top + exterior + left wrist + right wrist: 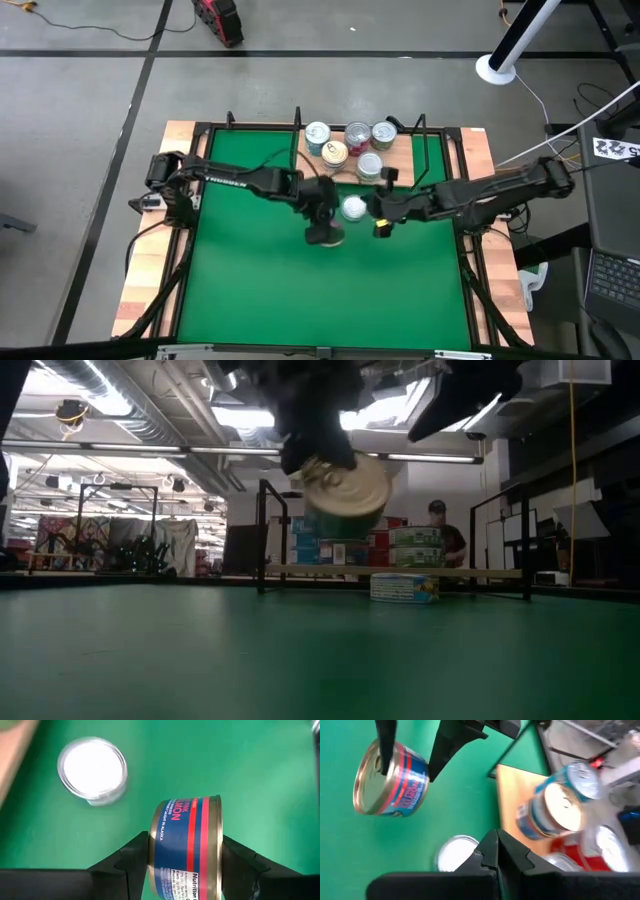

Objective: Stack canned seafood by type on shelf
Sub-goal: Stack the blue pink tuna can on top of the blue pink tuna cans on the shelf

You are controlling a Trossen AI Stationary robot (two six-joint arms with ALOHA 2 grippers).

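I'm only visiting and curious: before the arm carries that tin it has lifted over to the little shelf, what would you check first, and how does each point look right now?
1. Grip: left gripper clamps the pink salmon tin by its flat ends: ok.
2. Tin clear of the green mat: lifted, seen in the low view: ok.
3. Tin level: tilted on edge: not ok.
4. Right gripper shut and empty, close beside the path: not ok.
5. Loose tin on the mat lies below: cannot tell if it obstructs.
6. Matching stack on the shelf: cannot tell.
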